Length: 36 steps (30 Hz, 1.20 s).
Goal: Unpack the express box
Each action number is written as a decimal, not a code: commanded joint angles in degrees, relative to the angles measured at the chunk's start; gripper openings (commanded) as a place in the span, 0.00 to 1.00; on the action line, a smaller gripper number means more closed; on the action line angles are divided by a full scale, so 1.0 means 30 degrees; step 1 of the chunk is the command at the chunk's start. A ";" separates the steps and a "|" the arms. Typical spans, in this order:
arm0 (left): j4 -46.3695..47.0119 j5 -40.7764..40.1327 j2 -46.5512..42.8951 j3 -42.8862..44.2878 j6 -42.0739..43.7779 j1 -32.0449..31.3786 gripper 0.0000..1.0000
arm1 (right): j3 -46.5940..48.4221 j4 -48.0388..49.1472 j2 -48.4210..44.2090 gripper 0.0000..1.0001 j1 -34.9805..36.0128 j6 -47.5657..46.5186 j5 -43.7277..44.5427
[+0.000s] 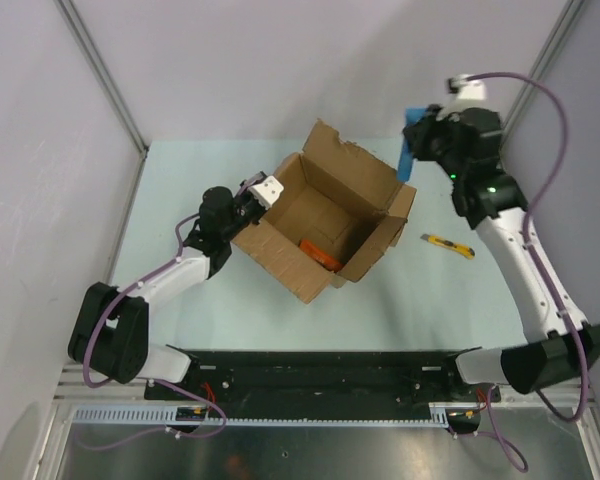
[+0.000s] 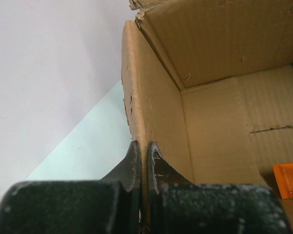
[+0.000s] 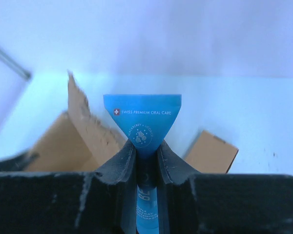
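Jaws of the left gripper (image 2: pixel 142 146) are closed tight on the left wall of the box (image 1: pixel 280 262), one finger inside and one outside the cardboard. Those of the right gripper (image 3: pixel 142 146) are clamped, nearly closed, around the middle of a blue pack (image 3: pixel 142 117) marked as an oral care product. The box sits open in the middle of the table (image 1: pixel 180 190), turned cornerwise to its edges, flaps spread. The right arm holds the blue pack in the air over the box's far right flap, toward the table's far right corner. An orange pack (image 1: pixel 320 255) lies on the box floor against the near left wall, and a knife (image 1: pixel 447 246) lies on the table toward the right edge, apart from the box.

The step in hand looks to be setting the lifted pack down outside the box. Done well, the left pinch would stay firm so the box neither slides nor tips. The right arm would carry the pack clear of the raised flap to bare table near the right edge, away from the knife, and lower it until it rests before letting go. The orange pack appears to be what remains.
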 commanded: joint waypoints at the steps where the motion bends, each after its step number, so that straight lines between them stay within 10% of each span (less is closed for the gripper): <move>1: 0.1442 -0.0072 0.0086 0.0962 0.0108 0.0022 0.00 | -0.0316 0.3321 -0.2283 0.10 -0.2102 0.3767 -0.2418; 12: 0.1500 -0.0130 0.0027 0.0933 0.0166 -0.0007 0.00 | -0.1314 -0.0714 -0.0653 0.13 -0.7082 0.6817 -0.2390; 26: 0.1500 -0.0101 -0.0178 0.0758 0.0079 0.0022 0.00 | -0.4390 -0.2684 0.6057 0.15 -0.6971 0.6759 -0.1421; 30: 0.1530 -0.0188 -0.0266 0.0728 0.0078 -0.0007 0.00 | -0.4390 -0.2975 0.7670 0.42 -0.6794 0.6991 -0.1334; 36: 0.1530 -0.0248 -0.0354 0.0787 0.0371 -0.0007 0.00 | -0.4361 -0.3357 0.7995 0.56 -0.5740 0.6758 0.0218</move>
